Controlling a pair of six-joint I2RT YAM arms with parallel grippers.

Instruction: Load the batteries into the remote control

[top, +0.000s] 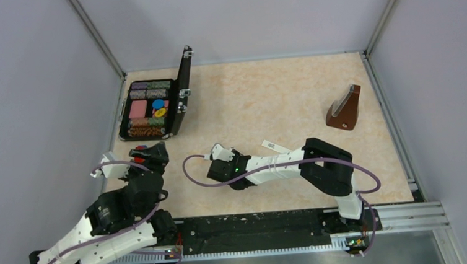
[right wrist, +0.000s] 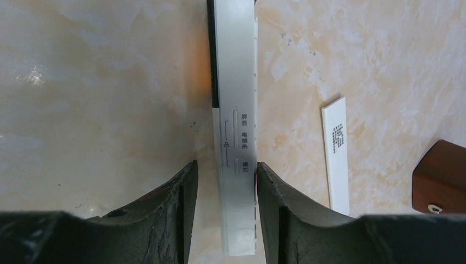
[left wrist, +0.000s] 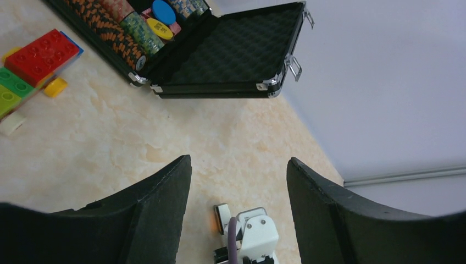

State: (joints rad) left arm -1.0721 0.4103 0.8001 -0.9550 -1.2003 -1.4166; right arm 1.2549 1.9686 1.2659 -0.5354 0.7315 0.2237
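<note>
Remote [right wrist: 235,110], one: lay between part-open jaws of right claw [right wrist: 225,165], seemingly ungripped. Left claw [left wrist: 239,160], one: wide open, empty.

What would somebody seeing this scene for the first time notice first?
Probably the open black case of colourful poker chips at the table's far left, its lid standing up. Next comes the brown wooden pyramid-shaped metronome, alone at the far right. Mid-table, the right gripper straddles the slim white remote control, while the left gripper hangs open and empty.
</note>
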